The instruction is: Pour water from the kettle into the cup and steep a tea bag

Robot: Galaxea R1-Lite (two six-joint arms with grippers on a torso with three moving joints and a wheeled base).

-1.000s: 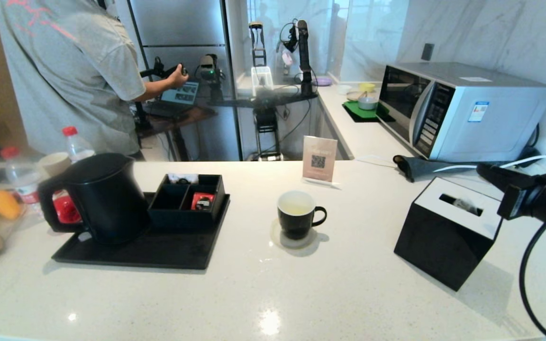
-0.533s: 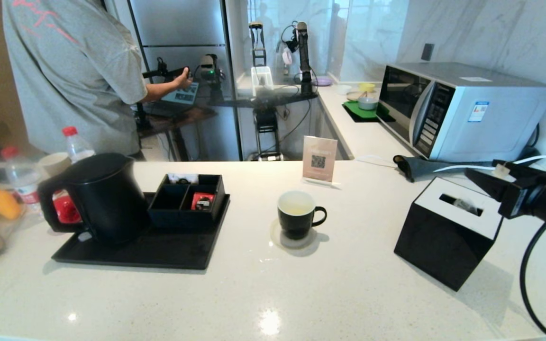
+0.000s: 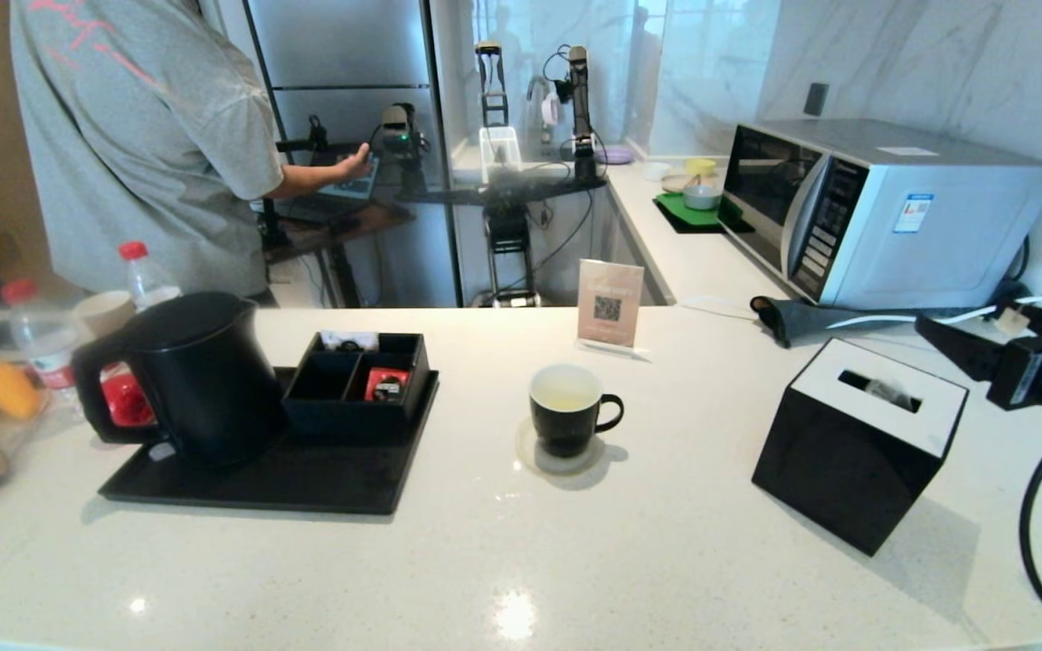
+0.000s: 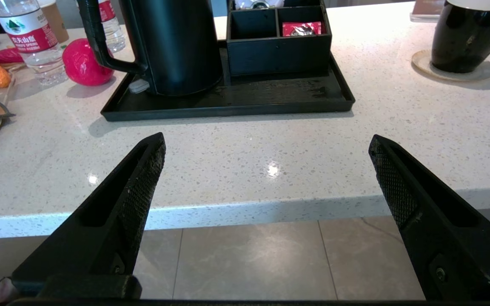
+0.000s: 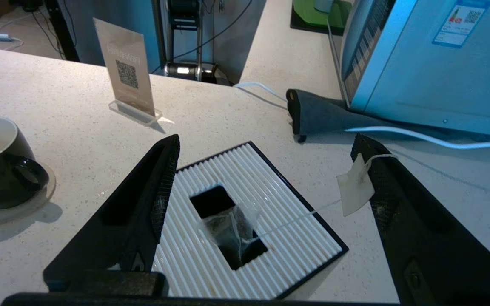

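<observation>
Black right gripper [image 5: 266,170] stands wide open above the bin [image 5: 249,225]; the tea bag [image 5: 228,229] lies in its slot, tag [image 5: 354,187] touching one finger. Left gripper [image 4: 266,157] hangs wide open, empty, before the surface [image 4: 245,144].

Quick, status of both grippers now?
Left gripper: open, empty.
Right gripper: open; tea bag in bin slot, tag stuck on one jaw.

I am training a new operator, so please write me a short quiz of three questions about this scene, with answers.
1. True or false: the tea bag is inside the cup.
2. Where does the kettle stand? A) on the black tray B) on the floor C) on a stove
3. Fill in: the paper tag clings to the ___ gripper, whose jaws are open.
Key: 1 false, it lies in the white-topped box's slot; 2 A; 3 right.
</observation>
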